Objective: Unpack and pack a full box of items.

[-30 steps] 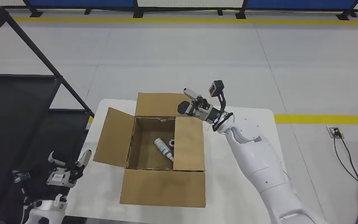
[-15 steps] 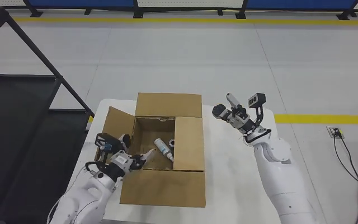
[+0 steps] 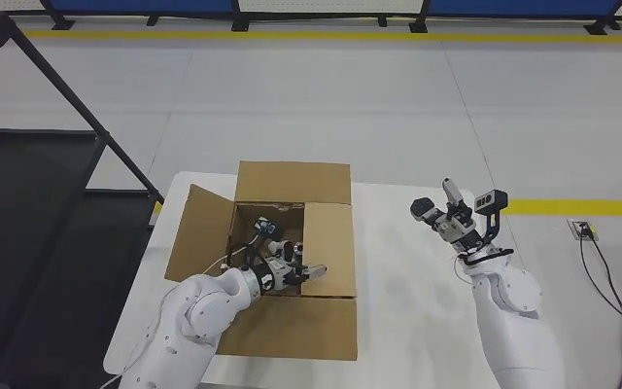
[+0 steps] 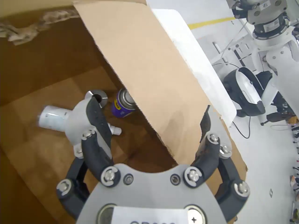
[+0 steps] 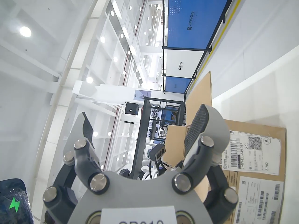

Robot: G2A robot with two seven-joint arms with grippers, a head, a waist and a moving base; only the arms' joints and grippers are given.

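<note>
Nearest you, the brown cardboard box (image 3: 282,328) sits on the white surface (image 3: 408,292), its top open and its 6 o'clock flap folded out flat toward you. The left arm (image 3: 209,311) comes in from 7 o'clock over that flap, and its jaws have one finger in the opening and the other over the 3 o'clock flap, spread wide and gripping nothing. In the left wrist view the inner edge of the 3 o'clock flap (image 3: 328,243) runs between the two fingers; you cannot tell whether either one touches it.

On the box floor beyond the jaws lie three things. A white bottle (image 4: 52,118) lies on its side with its narrow tip pointing toward the jaws. A blue spray can (image 4: 123,105) is half tucked under the 3 o'clock flap, and a small metal cylinder (image 4: 97,95) with a hole in its end sits just beside it.

The 9 o'clock flap (image 3: 199,233) leans outward, and the 12 o'clock flap (image 3: 292,182) stands up at the far side, with ragged torn paper (image 4: 35,27) along the inner fold below it. White shipping labels (image 5: 253,150) with barcodes are stuck to the box on the side the right wrist view looks at.

At 3 o'clock from the box, well apart from it, the right arm (image 3: 505,292) holds its jaws raised above the surface, parted and empty.
</note>
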